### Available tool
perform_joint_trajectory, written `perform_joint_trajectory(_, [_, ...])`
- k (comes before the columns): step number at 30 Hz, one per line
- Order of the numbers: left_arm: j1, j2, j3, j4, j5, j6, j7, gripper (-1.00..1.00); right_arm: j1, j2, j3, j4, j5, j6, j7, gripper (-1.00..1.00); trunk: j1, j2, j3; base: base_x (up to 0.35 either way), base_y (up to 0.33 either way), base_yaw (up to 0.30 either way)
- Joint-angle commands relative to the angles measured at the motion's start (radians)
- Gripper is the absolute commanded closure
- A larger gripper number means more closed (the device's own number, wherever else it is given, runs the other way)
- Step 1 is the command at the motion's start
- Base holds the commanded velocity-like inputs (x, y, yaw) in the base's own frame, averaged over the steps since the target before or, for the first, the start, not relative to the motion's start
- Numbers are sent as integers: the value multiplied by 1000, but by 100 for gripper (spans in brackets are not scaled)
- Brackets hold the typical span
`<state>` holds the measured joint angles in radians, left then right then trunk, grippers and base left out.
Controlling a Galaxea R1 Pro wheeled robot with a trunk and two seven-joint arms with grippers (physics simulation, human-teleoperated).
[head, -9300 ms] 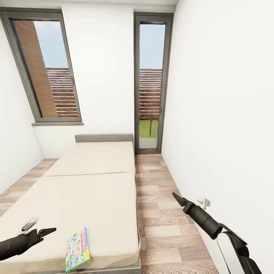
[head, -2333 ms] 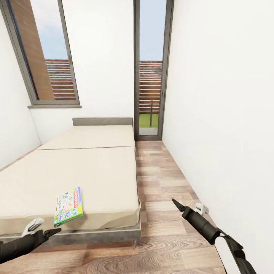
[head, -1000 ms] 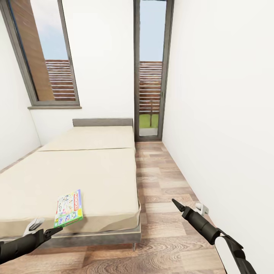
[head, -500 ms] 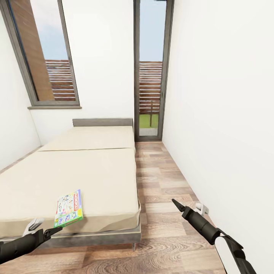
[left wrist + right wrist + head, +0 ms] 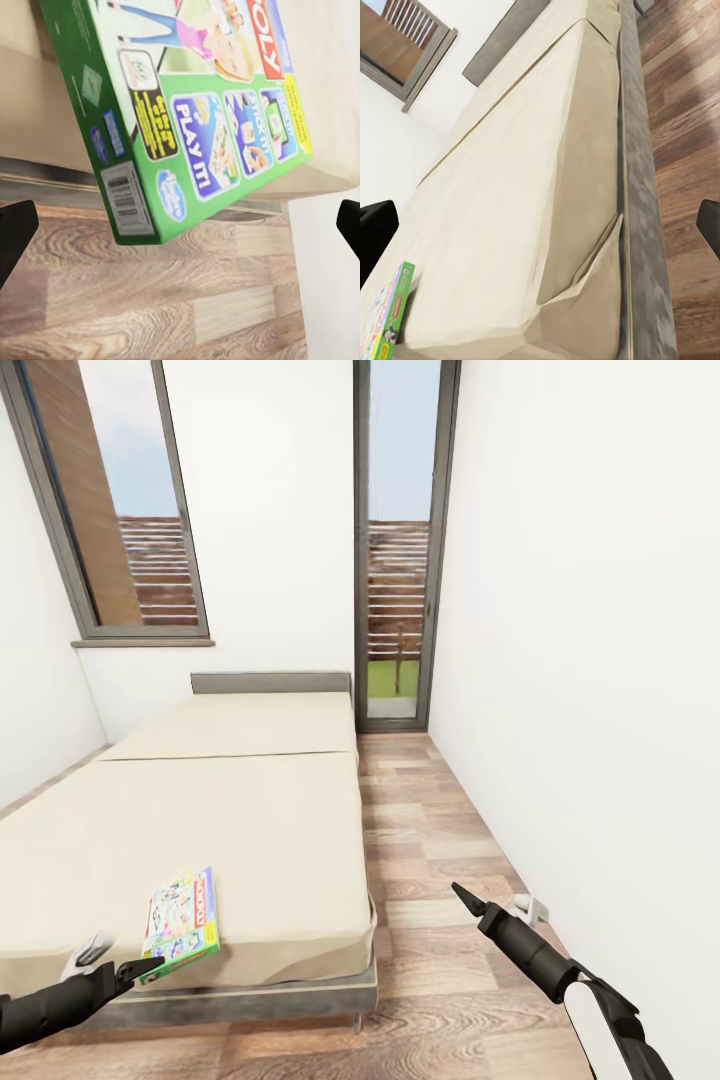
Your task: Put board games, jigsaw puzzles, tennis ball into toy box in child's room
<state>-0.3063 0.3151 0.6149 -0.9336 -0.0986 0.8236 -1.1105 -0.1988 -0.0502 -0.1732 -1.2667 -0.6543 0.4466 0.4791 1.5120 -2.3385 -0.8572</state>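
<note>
One board game, a flat white-green-yellow box, lies near the foot edge of the bed. In the left wrist view, a corner of the board game juts out past the mattress over the floor. My left gripper hovers low in front of that corner, with its jaws wide apart and nothing between them. My right gripper hangs over the floor right of the bed, open and empty. From there the board game sits far off on the mattress. The table and jigsaw puzzles are out of view.
A strip of wood-plank floor runs between the bed and the white right wall. A glass door and a window stand at the far wall. The small white piece by the right wall is part of my right gripper.
The view has crept slightly toward the bed over the last second. My left gripper's tip now overlaps the board game's near corner. The board game has not moved on the mattress.
</note>
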Motion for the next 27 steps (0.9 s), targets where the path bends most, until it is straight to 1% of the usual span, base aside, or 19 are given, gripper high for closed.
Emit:
perform_joint_trajectory(1, [-1, -1, 3, -1, -10, 7, -10, -100, -1, 1, -2, 0, -8, 9, 1, -100, 0, 0, -1, 13, 6, 0])
perform_joint_trajectory(15, [-1, -5, 2, -1, -10, 6, -9, -100, -1, 1, -2, 0, -8, 9, 1, -100, 0, 0, -1, 3, 1, 0])
perform_joint_trajectory(22, [-1, -6, 2, -1, -11, 6, -8, -100, -1, 1, -2, 1, -8, 9, 1, -100, 0, 0, -1, 60, 0, 0])
perform_joint_trajectory(27, [-1, -7, 2, -1, -10, -11, -7, -100, -1, 1, -2, 1, -8, 9, 1, -100, 0, 0, -1, 17, 0, 0])
